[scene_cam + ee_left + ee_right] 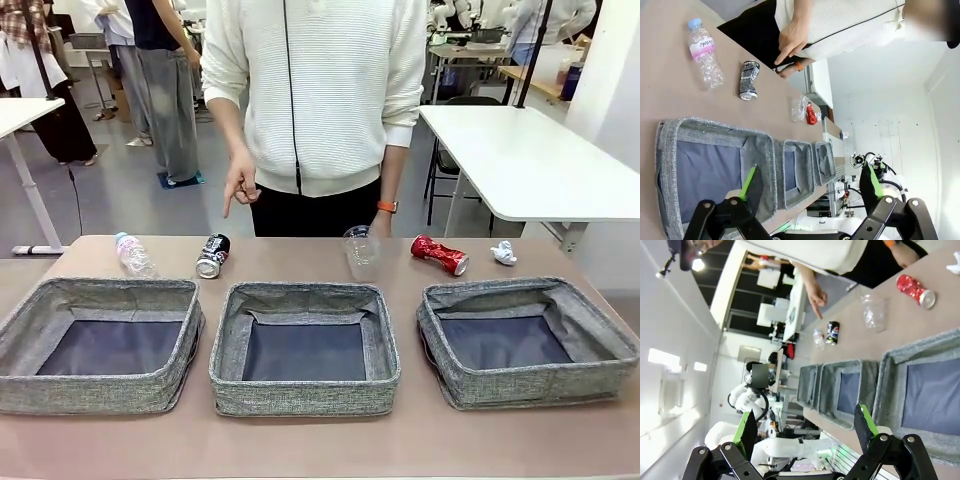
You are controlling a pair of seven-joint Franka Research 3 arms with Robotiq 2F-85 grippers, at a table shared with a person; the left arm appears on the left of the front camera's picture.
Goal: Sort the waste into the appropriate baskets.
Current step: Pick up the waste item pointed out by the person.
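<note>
Left end effector [809, 172] and right end effector [804, 415] gape empty; front view shows the paper ball [504, 253].

Grey woven-cloth baskets [305, 390], glossy can [438, 254]

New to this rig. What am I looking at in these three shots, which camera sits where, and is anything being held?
It is a two-armed robot at a table, facing a person. The front view comes from a fixed camera between the arms, looking across the table. The other two come from cameras on each wrist, looking along that arm's own fingers: the left pincer and the right pincer, black with green pads, rise from the bottom edge. Both are open and hold nothing.

Nearest the robot stand three grey fabric bins: left basket, middle basket and right basket, their dark bottoms bare. Beyond them, in a row, are a clear bottle, a dark can, a clear cup on its side, a crushed red can and a paper ball. The person's hand points down towards the dark can.
</note>
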